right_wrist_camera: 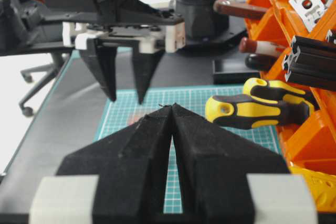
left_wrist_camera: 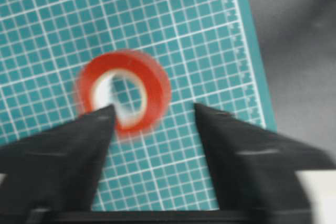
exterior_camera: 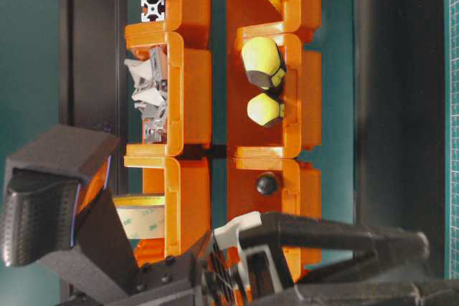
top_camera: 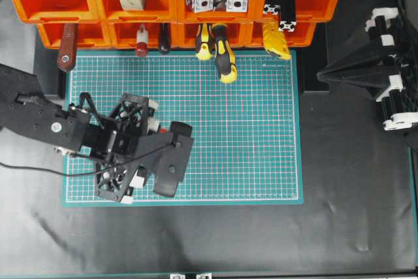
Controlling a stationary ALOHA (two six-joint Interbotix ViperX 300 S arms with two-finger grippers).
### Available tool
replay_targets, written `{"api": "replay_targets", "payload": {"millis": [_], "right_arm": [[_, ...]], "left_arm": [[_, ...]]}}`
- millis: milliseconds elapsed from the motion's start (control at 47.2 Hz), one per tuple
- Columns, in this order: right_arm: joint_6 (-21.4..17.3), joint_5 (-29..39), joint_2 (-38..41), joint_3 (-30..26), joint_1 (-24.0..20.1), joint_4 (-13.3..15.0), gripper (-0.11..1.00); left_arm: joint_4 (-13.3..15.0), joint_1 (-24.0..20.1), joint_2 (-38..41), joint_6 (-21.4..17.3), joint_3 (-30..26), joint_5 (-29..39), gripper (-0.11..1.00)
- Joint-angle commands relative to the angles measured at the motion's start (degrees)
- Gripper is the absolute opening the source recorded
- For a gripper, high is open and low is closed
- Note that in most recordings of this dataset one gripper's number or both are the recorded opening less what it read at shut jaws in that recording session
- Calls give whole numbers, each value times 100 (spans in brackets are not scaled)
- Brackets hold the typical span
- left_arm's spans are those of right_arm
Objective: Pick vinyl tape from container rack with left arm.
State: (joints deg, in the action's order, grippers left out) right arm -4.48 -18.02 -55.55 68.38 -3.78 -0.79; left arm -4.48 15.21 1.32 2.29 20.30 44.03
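The tape [left_wrist_camera: 125, 89] lies flat on the mat [top_camera: 261, 135], hole up, just ahead of the left hand [left_wrist_camera: 152, 113] and a touch toward its left finger. That hand's jaws stand apart and hold nothing; the roll looks blurred, free of them. Another red roll sits in the rack [top_camera: 176, 4], far corner bin. The right hand [right_wrist_camera: 172, 114], pressed shut and empty, waits well off the mat.
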Motion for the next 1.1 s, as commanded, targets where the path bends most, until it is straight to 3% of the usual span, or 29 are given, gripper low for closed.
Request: {"api": "replay_targets", "payload": {"millis": [0,85,148,594,1081], "right_arm": [[0,-88,26,-105,-18,-9,1],[0,-88,26,-105,-18,-9,1],[9,-88,26,-105,-18,-9,1],[26,-105,26,-105,-26,-9,1],[0,-149,18,-114,-26,-9,1]], "left_arm": [[-9,0,-114,0,-123,-26,68],[-9,0,-114,18,-114,-26,85],[-9,0,-114,18,-123,-26,90],[-9,-35,-360,229,-97,-26,88],[-9,79,-2812,519,554,-264,88]]}}
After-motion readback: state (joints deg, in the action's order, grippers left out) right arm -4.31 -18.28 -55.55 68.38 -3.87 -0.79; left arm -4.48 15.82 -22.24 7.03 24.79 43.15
